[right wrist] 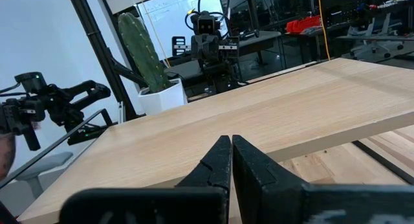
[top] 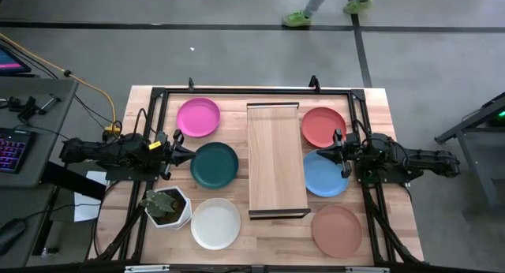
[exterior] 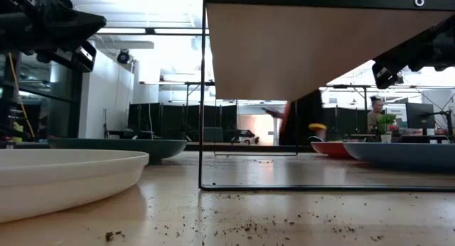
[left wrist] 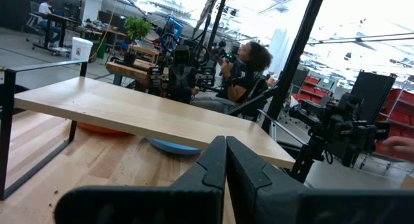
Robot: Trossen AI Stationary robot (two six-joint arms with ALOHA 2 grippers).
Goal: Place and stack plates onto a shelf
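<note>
Six plates lie flat on the table around the shelf (top: 277, 158), a raised light-wood board on a dark frame in the middle. To its left are the magenta plate (top: 198, 117), the dark teal plate (top: 214, 165) and the white plate (top: 215, 223). To its right are the coral red plate (top: 323, 126), the light blue plate (top: 324, 175) and the salmon tan plate (top: 336, 229). My left gripper (top: 184, 151) is shut, above the teal plate's left rim. My right gripper (top: 333, 155) is shut, over the light blue plate's upper rim. Neither holds anything.
A white hexagonal pot with a cactus (top: 166, 207) stands at the near left, beside the white plate. A dark frame (top: 252, 91) runs along the table's far edge and sides. A person (left wrist: 242, 72) sits beyond the table. Crumbs dot the near tabletop (exterior: 242, 225).
</note>
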